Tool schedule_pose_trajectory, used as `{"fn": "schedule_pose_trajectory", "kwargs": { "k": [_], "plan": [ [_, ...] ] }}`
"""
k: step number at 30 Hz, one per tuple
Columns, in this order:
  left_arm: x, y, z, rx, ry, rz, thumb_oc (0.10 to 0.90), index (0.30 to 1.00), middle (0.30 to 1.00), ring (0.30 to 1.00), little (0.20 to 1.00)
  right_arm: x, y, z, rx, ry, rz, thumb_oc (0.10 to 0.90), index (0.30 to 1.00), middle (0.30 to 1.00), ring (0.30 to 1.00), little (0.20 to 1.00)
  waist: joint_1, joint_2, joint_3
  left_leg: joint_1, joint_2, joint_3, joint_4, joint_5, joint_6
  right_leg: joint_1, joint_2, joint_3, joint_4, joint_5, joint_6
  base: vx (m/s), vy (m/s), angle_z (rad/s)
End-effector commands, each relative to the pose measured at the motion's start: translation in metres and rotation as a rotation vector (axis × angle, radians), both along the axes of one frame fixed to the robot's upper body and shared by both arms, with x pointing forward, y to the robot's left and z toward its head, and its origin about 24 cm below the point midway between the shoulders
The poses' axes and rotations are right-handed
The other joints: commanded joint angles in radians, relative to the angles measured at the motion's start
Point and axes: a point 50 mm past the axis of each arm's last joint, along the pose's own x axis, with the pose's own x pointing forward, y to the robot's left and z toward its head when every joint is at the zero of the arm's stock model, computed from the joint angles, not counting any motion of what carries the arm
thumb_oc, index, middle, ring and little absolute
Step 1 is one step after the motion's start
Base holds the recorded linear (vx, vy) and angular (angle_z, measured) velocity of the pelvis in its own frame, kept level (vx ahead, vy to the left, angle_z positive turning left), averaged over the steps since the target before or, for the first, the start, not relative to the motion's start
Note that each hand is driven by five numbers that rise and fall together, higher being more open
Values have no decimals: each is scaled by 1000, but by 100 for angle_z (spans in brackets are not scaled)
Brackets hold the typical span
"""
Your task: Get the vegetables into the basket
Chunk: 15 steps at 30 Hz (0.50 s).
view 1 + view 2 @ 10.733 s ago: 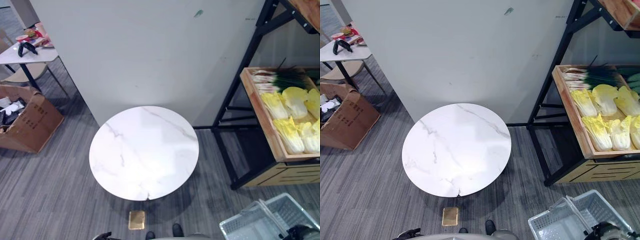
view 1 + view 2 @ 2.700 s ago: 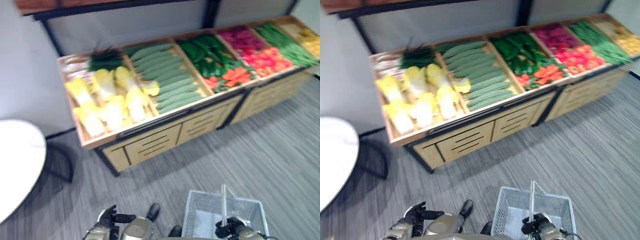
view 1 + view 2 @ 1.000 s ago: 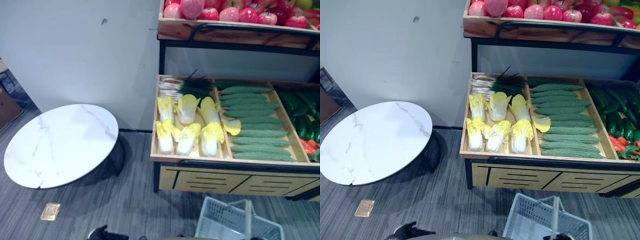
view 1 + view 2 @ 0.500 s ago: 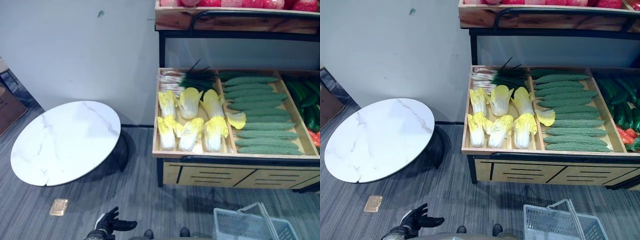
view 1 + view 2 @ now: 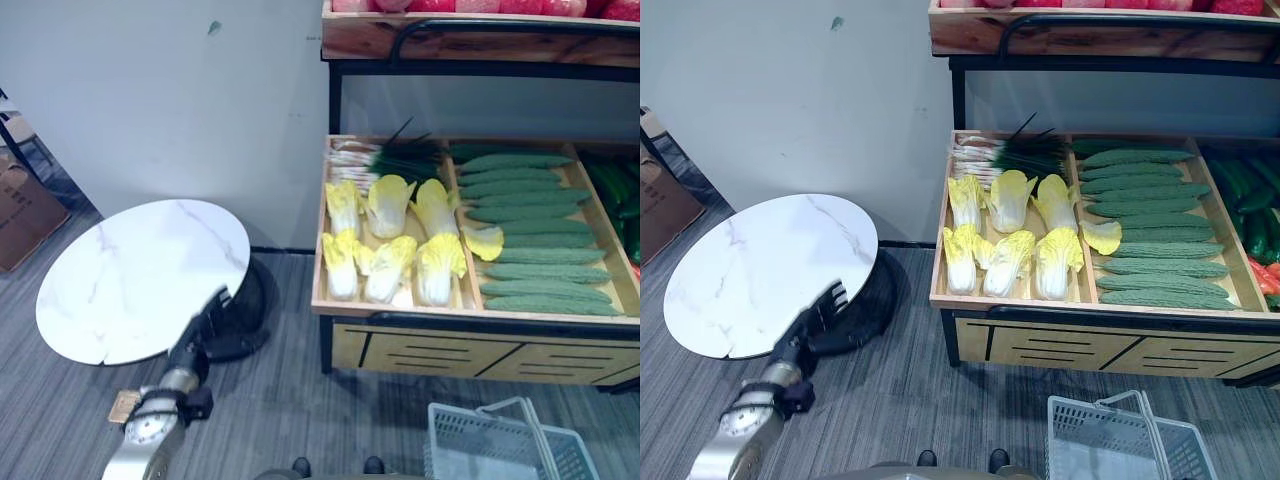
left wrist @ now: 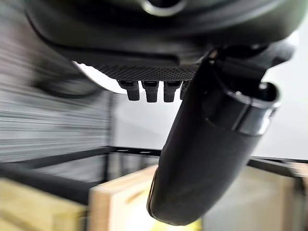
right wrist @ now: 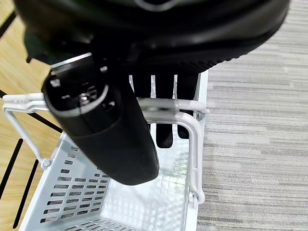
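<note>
Basket (image 7: 144,202) handle hooked by right hand (image 7: 163,120) (wrist view); left hand (image 5: 205,325) outstretched.

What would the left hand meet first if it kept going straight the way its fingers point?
Probably the wall left of the wooden crate holding the cabbages. The open left hand points up and rightward toward it, beside the round table; depth is unclear.

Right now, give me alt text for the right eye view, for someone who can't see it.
The robot's left hand, fingers straight, points past the left side of a wooden produce crate of yellow napa cabbages and bumpy green bitter gourds. An empty white plastic basket sits below; a round white marble table stands left.
</note>
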Motion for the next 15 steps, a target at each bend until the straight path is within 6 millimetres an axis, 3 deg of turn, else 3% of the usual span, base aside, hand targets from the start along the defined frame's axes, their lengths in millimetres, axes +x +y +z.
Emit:
{"fn": "schedule_pose_trajectory", "kwargs": {
  "k": [1, 4, 5, 7, 10, 15],
  "plan": [
    [11, -2, 33, -7, -184, -13, 900, 1000, 1000, 1000, 1000, 10, -21, 16, -86, 16, 37, 400, 300, 300, 300, 300, -1, -79, -37, -23, -17, 2, 4, -16, -28, 15, -34, -17, 6, 0, 47, 8, 1, -6],
    [23, -4, 41, 26, -210, -32, 900, 1000, 1000, 1000, 1000, 17, -19, 15, -80, 17, 73, 400, 300, 300, 300, 300, -8, -78, -40, -15, -16, 5, 4, -21, -28, 21, -32, -12, 6, -3, 46, 4, 0, -1],
    [38, -6, 53, 68, -260, -46, 900, 1000, 1000, 1000, 1000, 25, -18, 15, -78, 11, 100, 400, 300, 300, 300, 300, -15, -78, -44, -12, -15, 8, 4, -24, -29, 24, -32, -10, 6, -5, 46, 0, 0, 0],
    [39, -6, 54, 68, -261, -47, 900, 1000, 1000, 1000, 1000, 25, -18, 15, -78, 10, 99, 400, 300, 300, 300, 300, -14, -78, -42, -11, -15, 8, 4, -24, -29, 25, -32, -10, 6, -5, 46, 0, 0, 0],
    [81, -31, 97, 148, -420, -128, 900, 1000, 1000, 1000, 1000, 49, -14, 17, -79, -8, 160, 400, 300, 300, 300, 300, -40, -76, -50, -9, -16, 17, 4, -29, -29, 20, -33, -3, 6, -1, 49, 2, 3, 1],
    [107, -58, 124, 133, -508, -184, 900, 1000, 1000, 1000, 1000, 63, -8, 16, -72, -12, 202, 400, 300, 300, 300, 300, -55, -75, -53, -8, -16, 28, 4, -34, -28, 15, -34, 7, 6, 4, 51, 15, 8, -5]
  ]
}}
